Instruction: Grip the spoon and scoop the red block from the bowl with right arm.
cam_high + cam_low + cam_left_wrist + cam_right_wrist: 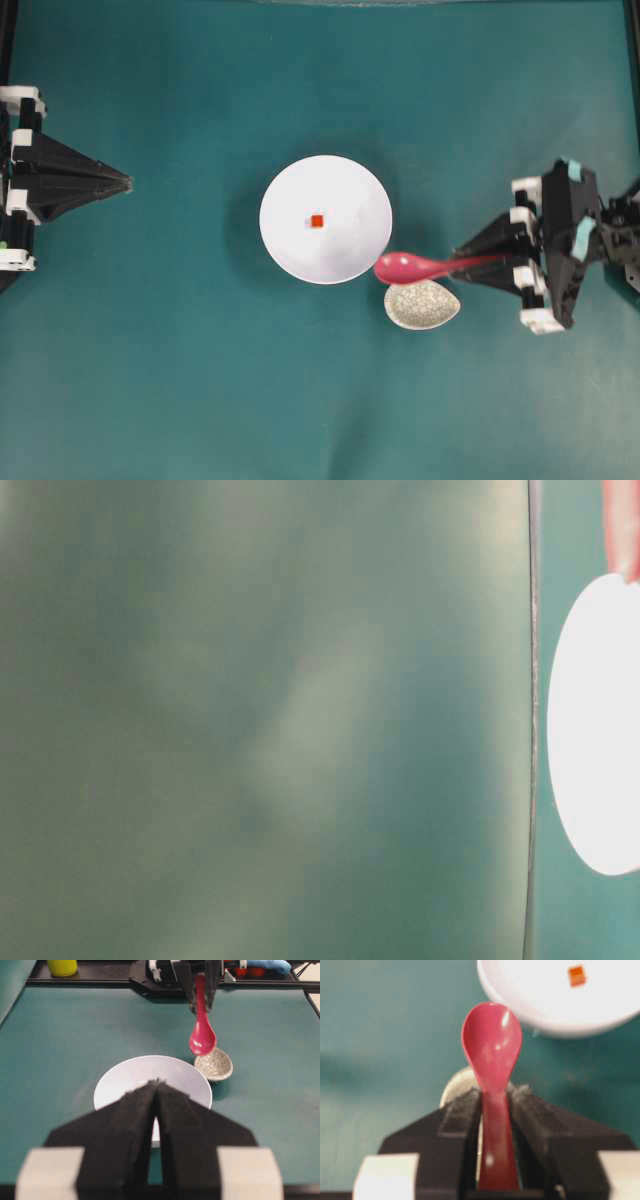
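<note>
The white bowl sits mid-table with the tiny red block inside it, near the middle. My right gripper is shut on the handle of the pink spoon. It holds the spoon tilted down, scoop pointing at the bowl's near-right rim, just above the speckled rest. In the right wrist view the spoon sticks out between the fingers, with the bowl and the block ahead to the right. My left gripper is shut and empty at the far left, well apart from the bowl.
A speckled beige oval rest stands just right of the bowl, under the spoon. The left wrist view shows a yellow object on the far rail. The table-level view is mostly blurred, with the bowl's side at its right edge.
</note>
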You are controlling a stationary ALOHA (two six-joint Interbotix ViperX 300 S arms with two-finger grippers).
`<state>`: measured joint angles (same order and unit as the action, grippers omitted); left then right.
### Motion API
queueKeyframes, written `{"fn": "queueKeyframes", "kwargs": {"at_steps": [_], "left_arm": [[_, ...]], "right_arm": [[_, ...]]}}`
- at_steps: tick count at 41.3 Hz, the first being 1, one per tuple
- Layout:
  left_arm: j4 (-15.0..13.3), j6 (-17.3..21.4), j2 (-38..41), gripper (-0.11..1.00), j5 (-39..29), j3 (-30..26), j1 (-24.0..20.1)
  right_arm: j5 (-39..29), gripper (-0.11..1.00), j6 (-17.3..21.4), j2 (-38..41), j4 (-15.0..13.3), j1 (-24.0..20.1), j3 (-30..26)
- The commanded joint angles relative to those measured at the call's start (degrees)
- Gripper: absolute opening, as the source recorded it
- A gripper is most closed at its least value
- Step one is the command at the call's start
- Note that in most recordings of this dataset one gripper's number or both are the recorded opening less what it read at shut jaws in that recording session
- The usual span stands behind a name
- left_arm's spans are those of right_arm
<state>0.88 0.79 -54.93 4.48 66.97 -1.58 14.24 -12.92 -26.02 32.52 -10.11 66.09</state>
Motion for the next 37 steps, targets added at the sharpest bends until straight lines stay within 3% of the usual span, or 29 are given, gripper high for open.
{"fn": "queueKeyframes", "kwargs": {"at_steps": [1,19,37], "left_arm": [[0.18,0.09,0.35,0.00,0.53,-0.62,-0.09],[0.18,0.09,0.35,0.00,0.70,-0.62,-0.18],[0.18,0.09,0.35,0.00,0.70,-0.62,-0.18]], "right_arm": [[-3.60,0.25,-1.05,-2.02,-0.09,2.55,-3.16],[-18.72,0.25,-3.78,-5.01,-1.23,11.07,-12.92],[-21.80,0.25,-3.69,-4.83,-1.32,14.85,-17.84]]}}
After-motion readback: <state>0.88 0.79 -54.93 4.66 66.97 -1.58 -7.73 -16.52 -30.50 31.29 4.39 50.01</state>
